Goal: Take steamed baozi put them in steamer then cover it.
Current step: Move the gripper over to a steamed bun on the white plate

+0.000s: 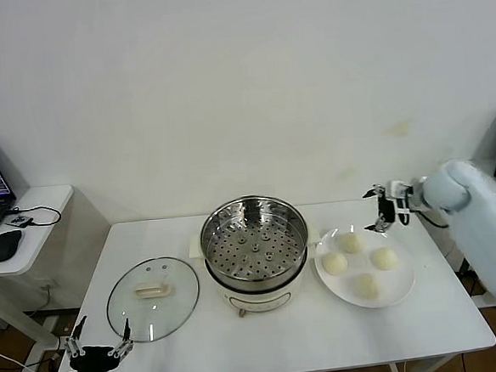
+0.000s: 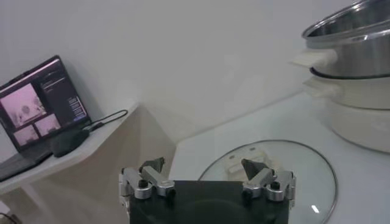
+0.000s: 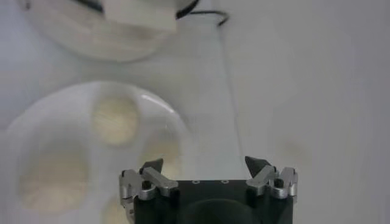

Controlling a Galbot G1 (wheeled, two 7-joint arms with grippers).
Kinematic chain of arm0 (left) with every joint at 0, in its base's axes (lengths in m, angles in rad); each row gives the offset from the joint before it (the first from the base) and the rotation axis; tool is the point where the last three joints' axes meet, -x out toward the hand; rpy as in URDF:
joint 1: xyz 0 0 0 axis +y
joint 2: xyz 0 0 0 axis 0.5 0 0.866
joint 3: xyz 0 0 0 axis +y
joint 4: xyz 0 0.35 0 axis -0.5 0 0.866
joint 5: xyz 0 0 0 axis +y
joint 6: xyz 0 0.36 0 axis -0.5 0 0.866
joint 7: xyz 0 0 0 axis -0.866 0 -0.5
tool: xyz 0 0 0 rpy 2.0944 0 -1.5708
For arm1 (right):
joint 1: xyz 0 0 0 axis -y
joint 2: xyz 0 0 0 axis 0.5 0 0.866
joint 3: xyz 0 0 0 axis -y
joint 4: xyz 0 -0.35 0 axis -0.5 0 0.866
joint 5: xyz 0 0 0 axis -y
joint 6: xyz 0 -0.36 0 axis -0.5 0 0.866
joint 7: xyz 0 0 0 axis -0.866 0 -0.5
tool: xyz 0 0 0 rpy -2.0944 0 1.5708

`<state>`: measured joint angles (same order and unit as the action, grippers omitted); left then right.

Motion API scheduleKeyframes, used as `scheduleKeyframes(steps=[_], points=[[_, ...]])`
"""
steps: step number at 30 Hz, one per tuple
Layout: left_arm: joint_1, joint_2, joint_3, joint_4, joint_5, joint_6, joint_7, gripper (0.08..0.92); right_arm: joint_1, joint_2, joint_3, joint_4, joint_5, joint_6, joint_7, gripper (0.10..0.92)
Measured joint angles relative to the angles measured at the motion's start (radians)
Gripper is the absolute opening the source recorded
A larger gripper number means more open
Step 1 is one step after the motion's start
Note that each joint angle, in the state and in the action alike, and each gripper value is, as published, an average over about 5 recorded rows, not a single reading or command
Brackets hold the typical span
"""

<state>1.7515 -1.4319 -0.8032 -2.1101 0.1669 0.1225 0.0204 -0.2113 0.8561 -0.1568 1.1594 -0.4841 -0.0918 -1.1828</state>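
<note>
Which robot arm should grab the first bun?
The right. The right gripper hangs open just beside the plate with the four baozi, while the left gripper sits open at the table's front edge by the glass lid, across the steamer.

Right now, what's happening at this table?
The right gripper, open, hovers by the far edge of the plate holding all four baozi. The steamer is uncovered and empty; its glass lid lies on the table to its left. The left gripper waits open near the lid.
</note>
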Motion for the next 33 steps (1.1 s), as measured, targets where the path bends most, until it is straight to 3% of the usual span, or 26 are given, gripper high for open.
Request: scheduleKeyframes(steps=[15, 33], points=[[0.011, -0.009, 0.005, 0.018, 0.010, 0.000, 0.000, 0.823, 0.065, 0.180, -0.061, -0.289, -0.117, 0.072, 0.027, 0.823], [0.010, -0.012, 0.012, 0.032, 0.013, 0.000, -0.002, 0.823, 0.070, 0.252, -0.049, -0.420, -0.190, 0.096, 0.059, 0.823]])
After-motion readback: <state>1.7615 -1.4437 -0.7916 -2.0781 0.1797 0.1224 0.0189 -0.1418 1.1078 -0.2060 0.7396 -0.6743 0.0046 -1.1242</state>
